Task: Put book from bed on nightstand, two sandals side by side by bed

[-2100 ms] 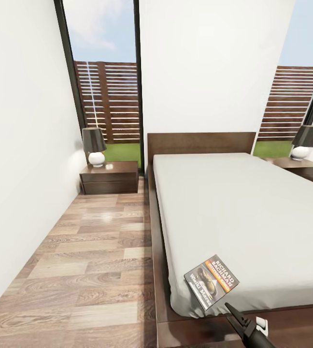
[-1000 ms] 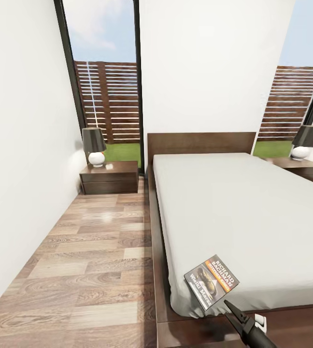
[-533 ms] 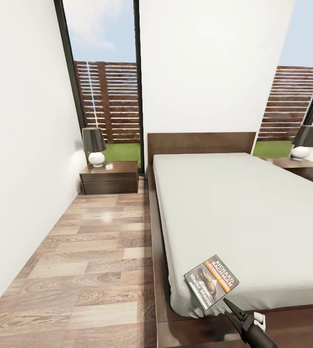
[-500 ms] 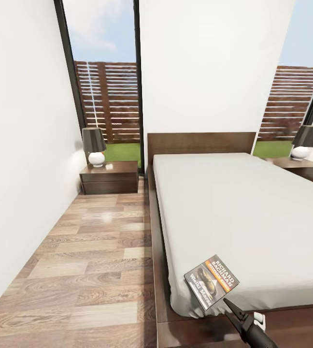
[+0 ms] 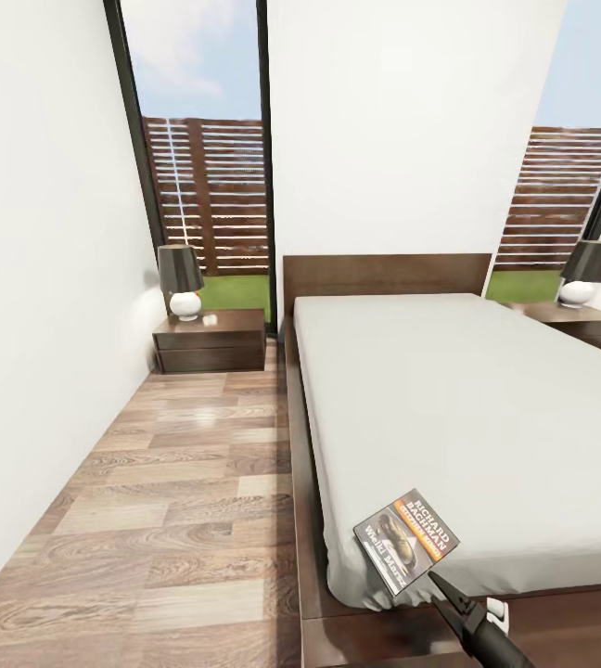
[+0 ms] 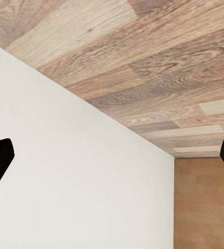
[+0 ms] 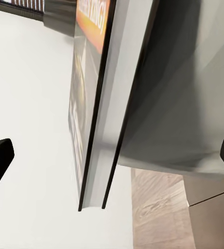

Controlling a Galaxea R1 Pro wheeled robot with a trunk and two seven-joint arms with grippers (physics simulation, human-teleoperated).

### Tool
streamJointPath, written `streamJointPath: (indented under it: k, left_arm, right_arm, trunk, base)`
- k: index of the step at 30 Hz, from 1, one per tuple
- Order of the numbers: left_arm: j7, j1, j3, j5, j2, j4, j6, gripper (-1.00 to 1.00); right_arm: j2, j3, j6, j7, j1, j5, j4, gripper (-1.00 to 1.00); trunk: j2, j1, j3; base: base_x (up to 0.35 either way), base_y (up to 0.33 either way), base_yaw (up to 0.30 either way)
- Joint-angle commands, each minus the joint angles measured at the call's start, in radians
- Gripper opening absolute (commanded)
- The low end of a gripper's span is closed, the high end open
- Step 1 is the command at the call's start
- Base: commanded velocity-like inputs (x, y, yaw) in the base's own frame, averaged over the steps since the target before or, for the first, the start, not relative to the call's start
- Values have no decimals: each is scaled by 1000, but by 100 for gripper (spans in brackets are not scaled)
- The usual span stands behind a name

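The book (image 5: 405, 541), a thin dark paperback with an orange band, lies flat on the near left corner of the bed (image 5: 467, 408) and overhangs the mattress edge a little. My right gripper (image 5: 463, 598) sits just below and in front of that corner, its black finger tip almost at the book. In the right wrist view the book (image 7: 94, 129) stands edge-on between my open right gripper (image 7: 112, 158) fingers, apart from both. My left gripper (image 6: 112, 161) is open, with nothing between its fingers, over wood floor and a white surface. The two sandals are out of view.
A dark nightstand (image 5: 210, 340) with a lamp (image 5: 181, 278) stands against the far wall, left of the bed. Another nightstand (image 5: 579, 322) with a lamp (image 5: 585, 272) is at the far right. A strip of wood floor (image 5: 171, 492) runs between the bed and the left wall.
My right gripper has crept slightly up and forward toward the book's near corner. The book, the bed and the camera view have not shifted.
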Motion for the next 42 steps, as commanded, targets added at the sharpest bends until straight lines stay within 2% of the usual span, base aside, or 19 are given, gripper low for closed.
streamJointPath:
  k: [1, 17, 28, 42]
  left_arm:
    - [4, 0, -8, 10, 0, -2, 4, 100]
    - [4, 0, -8, 10, -5, -2, 4, 100]
    - [4, 0, -8, 10, -8, -2, 4, 100]
    - [4, 0, -8, 9, -9, -2, 4, 100]
  right_arm:
    - [0, 3, 10, 2, -1, -9, 1, 100]
    - [13, 3, 11, -2, -8, -6, 2, 100]
    - [25, 5, 11, -52, -15, -6, 1, 100]
    - [35, 6, 11, -68, -18, -6, 0, 100]
  trunk:
    - [0, 0, -1]
    - [0, 0, -1]
    - [0, 0, -1]
    - [0, 0, -1]
  base:
    - [0, 0, 0]
    - [0, 0, 0]
    - [0, 0, 0]
    - [0, 0, 0]
